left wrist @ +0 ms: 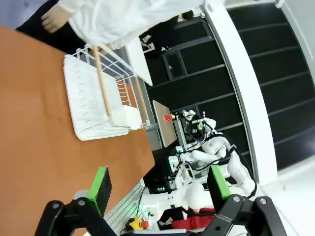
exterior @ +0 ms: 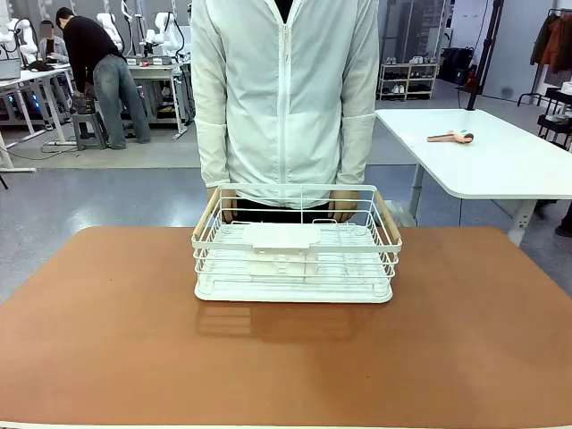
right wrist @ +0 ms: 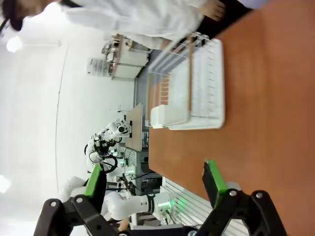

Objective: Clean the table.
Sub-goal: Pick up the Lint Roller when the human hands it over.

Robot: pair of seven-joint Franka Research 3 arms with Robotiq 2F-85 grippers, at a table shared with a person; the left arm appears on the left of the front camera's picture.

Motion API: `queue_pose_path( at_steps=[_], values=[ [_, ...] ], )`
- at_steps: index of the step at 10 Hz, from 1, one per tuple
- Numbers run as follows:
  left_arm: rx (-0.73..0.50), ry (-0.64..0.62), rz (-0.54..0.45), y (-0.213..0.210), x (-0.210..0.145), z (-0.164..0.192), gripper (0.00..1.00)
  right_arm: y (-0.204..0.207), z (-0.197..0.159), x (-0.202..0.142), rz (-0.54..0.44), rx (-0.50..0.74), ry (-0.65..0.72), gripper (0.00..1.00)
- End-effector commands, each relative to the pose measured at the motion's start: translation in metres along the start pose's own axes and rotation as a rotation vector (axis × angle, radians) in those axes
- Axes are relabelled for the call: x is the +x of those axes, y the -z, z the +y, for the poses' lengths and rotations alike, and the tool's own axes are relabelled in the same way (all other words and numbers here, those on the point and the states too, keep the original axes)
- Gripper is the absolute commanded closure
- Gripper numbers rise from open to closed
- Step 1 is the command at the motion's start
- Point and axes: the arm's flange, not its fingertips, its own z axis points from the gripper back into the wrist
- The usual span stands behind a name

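Wide-jawed left hand (left wrist: 157, 173), table (left wrist: 29, 147) beyond.

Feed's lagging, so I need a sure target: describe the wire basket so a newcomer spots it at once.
Find the large reddish-brown table; near its far edge, in front of the person in the white jacket, stands the wire basket. It is white, with a pale wooden handle at each end and a white tray beneath.

Table (exterior: 116, 357): matte reddish-brown top, smooth, thin pale edge. Wire basket (exterior: 375, 259): white coated metal wire, slight gloss. Its side handles (exterior: 206, 214): bare light wood. Tray (exterior: 295, 291) under it: smooth white plastic. Person's jacket (exterior: 286, 89): thin white cloth, faint sheen. Floor (exterior: 89, 197): grey, glossy.
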Motion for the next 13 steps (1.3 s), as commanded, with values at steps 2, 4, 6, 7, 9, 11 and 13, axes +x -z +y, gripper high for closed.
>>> queue_pose_path(
  at_steps=[2, 4, 6, 7, 9, 11, 13],
  values=[
    [-0.002, -0.055, -0.007, -0.011, 0.013, 0.010, 0.00, -0.006, -0.018, 0.013, 0.050, -0.077, 0.148, 0.00],
    [-0.003, -0.068, 0.000, -0.004, 0.016, 0.015, 0.00, -0.005, -0.033, 0.020, 0.025, -0.085, 0.183, 0.00],
    [0.011, -0.084, -0.003, -0.008, 0.007, 0.020, 0.00, -0.005, -0.042, 0.010, 0.040, -0.071, 0.147, 0.00],
    [0.011, -0.084, -0.003, -0.008, 0.007, 0.020, 0.00, -0.005, -0.042, 0.010, 0.040, -0.071, 0.147, 0.00],
    [0.011, -0.084, -0.003, -0.008, 0.007, 0.020, 0.00, -0.005, -0.042, 0.010, 0.040, -0.071, 0.147, 0.00],
    [0.011, -0.084, -0.003, -0.008, 0.007, 0.020, 0.00, -0.005, -0.042, 0.010, 0.040, -0.071, 0.147, 0.00],
    [0.011, -0.084, -0.003, -0.008, 0.007, 0.020, 0.00, -0.005, -0.042, 0.010, 0.040, -0.071, 0.147, 0.00]
  ],
)
